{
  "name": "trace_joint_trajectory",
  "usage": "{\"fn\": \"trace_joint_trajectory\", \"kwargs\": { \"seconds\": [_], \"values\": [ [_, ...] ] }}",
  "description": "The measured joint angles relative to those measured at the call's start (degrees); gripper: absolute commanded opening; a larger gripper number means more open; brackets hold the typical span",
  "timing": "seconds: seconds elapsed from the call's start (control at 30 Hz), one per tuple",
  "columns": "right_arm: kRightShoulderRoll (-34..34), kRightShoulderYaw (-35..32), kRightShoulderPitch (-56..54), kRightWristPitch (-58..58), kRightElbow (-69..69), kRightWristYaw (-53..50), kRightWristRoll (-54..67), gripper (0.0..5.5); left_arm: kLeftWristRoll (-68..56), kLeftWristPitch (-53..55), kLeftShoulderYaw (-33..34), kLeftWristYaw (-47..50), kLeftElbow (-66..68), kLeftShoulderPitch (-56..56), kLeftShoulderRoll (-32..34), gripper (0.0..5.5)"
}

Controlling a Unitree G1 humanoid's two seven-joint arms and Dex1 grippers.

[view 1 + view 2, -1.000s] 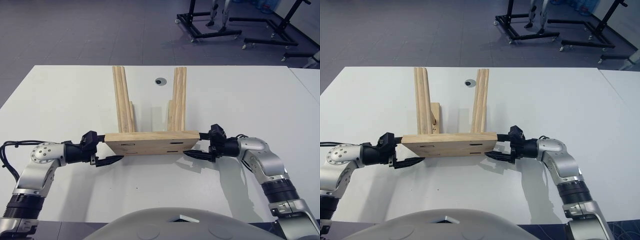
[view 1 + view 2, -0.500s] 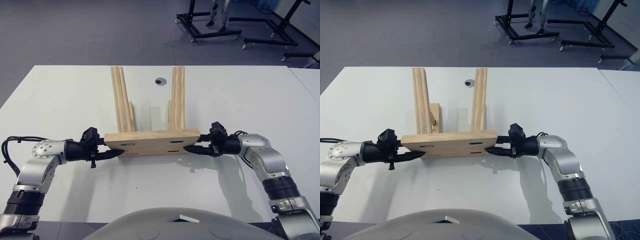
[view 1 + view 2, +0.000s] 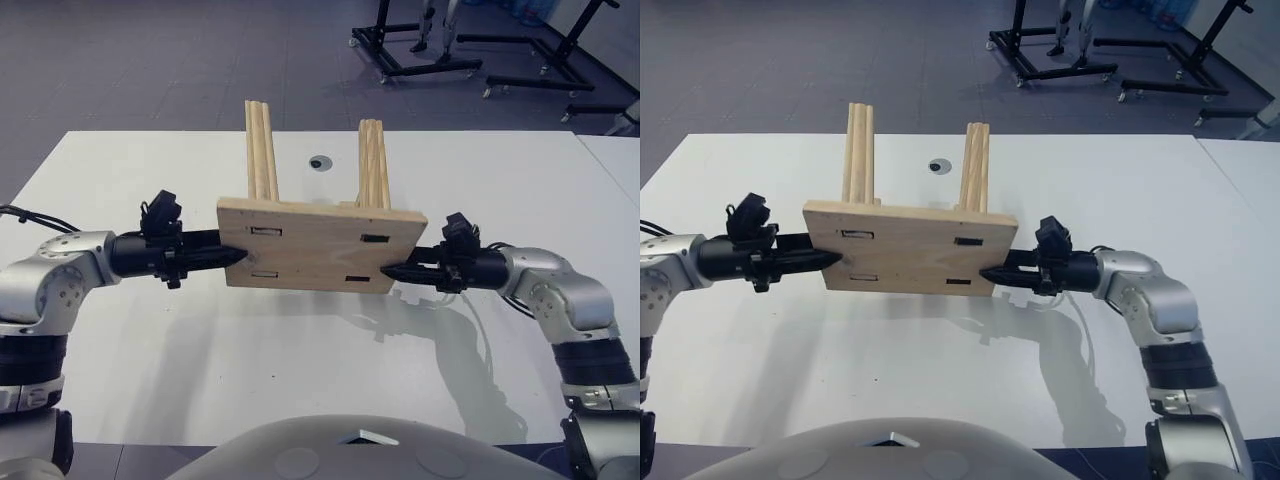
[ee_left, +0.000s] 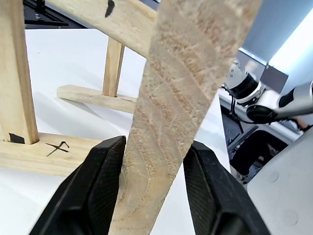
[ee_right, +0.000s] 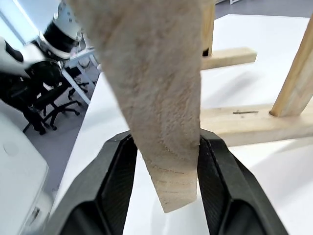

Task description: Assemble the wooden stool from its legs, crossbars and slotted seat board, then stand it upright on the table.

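Assembled wooden stool (image 3: pixel 320 245) tilted above table, legs (image 3: pixel 262 150) pointing away.

White table (image 3: pixel 120 180): broad, matte top, soft shadows. Round grommet hole (image 3: pixel 319 162) near table's far edge. Beyond table: dark grey floor (image 3: pixel 180 60), black wheeled frames (image 3: pixel 430 55) past far right corner. Second white tabletop (image 3: pixel 620 150) just beside table's right edge. Black office chair (image 5: pixel 41 105) beyond table's edge.

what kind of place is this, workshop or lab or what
Most likely a robotics lab or test room: a plain white table on a grey floor, black wheeled stands behind it, and black office chairs beyond the table's edge in the right wrist view.
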Motion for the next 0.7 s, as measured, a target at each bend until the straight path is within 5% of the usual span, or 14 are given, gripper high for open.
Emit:
{"fn": "trace_joint_trajectory", "kwargs": {
  "seconds": [0.43, 0.7],
  "values": [
    [7.12, -16.81, -18.51, 27.96, 2.84, -25.09, 24.66, 1.59, -15.97, 22.76, 10.04, 15.43, 8.04, -9.18, -6.83, 1.77],
    [10.00, -17.27, -18.20, 30.78, 5.03, -35.05, 28.08, 1.59, -17.84, 28.52, 17.09, 31.89, 17.83, -20.14, -11.85, 1.78]
  ]
}}
